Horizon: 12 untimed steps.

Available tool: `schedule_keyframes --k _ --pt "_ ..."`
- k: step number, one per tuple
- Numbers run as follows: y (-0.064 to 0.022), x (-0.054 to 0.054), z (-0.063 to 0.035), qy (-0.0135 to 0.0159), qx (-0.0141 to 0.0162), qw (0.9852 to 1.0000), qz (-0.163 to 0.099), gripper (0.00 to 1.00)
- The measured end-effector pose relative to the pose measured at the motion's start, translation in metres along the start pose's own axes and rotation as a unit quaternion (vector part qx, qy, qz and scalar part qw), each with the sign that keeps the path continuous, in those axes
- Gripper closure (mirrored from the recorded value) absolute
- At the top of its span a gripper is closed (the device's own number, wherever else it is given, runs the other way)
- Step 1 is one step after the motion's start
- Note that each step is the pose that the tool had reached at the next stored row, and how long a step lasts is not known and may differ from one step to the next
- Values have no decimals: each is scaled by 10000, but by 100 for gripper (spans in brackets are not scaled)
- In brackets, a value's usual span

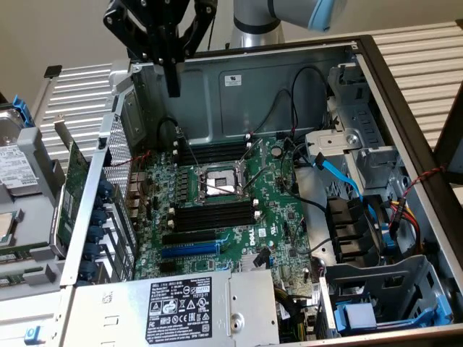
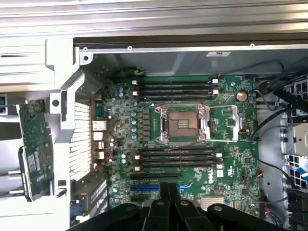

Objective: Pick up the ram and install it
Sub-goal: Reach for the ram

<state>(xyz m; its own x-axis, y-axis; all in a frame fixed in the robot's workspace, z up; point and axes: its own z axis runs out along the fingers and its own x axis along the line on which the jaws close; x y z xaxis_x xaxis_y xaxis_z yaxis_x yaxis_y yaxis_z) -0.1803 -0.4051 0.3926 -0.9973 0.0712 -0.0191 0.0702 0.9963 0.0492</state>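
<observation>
Over the far corner of the open chassis (image 1: 246,108), on the exterior view's left, gripper (image 1: 172,90) hangs pointing down, fingers pressed together, nothing pinched. Ram (image 2: 34,144) is, best guess, the thin green sticks in the grey holder outside the perforated side wall (image 1: 119,188), beside the hard drives (image 1: 14,170); view's poor, so it could be another card. That wall sits between it and the motherboard (image 1: 286,210). Its long axis runs crosswise to the wall, roughly in line with the memory slots (image 1: 213,215) flanking the CPU socket (image 1: 217,181). Cables (image 1: 340,173) crowd the exterior view's right.
</observation>
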Motion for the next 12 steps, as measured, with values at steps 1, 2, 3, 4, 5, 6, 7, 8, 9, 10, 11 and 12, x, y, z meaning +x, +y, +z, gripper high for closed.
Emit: schedule_keyframes --k 1,2,3,4,5,6,7,8,9,10,11,12 --pt "-7 44 -1 0 0 10000 0 89" --pt "-14 88 -3 0 0 10000 0 89" --pt "-21 132 -4 0 0 10000 0 89" --pt "-28 178 -5 0 0 10000 0 89" --pt "-35 225 -6 0 0 10000 0 89" --pt "-42 270 -7 0 0 10000 0 89" --pt "-48 315 -8 0 0 10000 0 89" --pt "-55 358 -9 0 0 10000 0 89" --pt "-62 405 -11 0 0 10000 0 89" --pt "-69 451 -12 0 0 10000 0 89" --pt "-76 496 -13 0 0 10000 0 89" --pt "-83 542 -14 0 0 10000 0 89"
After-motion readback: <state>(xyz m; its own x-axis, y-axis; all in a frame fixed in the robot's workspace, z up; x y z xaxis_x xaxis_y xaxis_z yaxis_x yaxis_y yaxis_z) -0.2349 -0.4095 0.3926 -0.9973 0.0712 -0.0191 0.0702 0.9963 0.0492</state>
